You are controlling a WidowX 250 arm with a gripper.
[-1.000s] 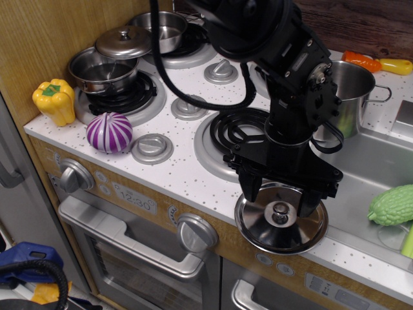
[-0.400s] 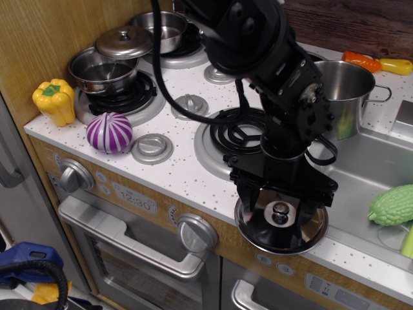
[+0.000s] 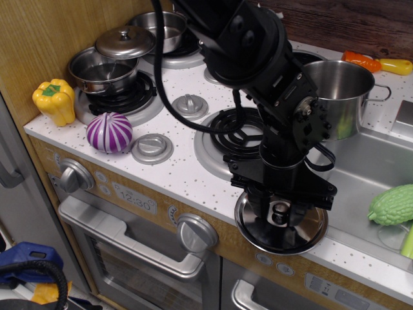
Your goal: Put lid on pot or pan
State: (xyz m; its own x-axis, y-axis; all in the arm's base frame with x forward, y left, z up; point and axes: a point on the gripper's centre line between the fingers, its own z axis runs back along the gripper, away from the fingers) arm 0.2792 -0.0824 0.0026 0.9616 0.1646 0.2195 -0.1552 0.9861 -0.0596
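Hand [image 3: 281, 210] seemingly pinching lid [image 3: 282, 227] knob at counter [image 3: 187, 177] front edge

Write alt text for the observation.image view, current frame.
A black gripper is lowered over the knob of a flat steel lid lying at the counter's front edge. The tall steel pot stands uncovered behind it, near the sink; a smaller pot with a tilted lid sits on the far-left burner.

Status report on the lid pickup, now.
Gripper down over the flat lid, fingers straddling its knob; closure unclear. Lid flat on counter edge. Tall pot open behind the arm. Nothing visible blocking.
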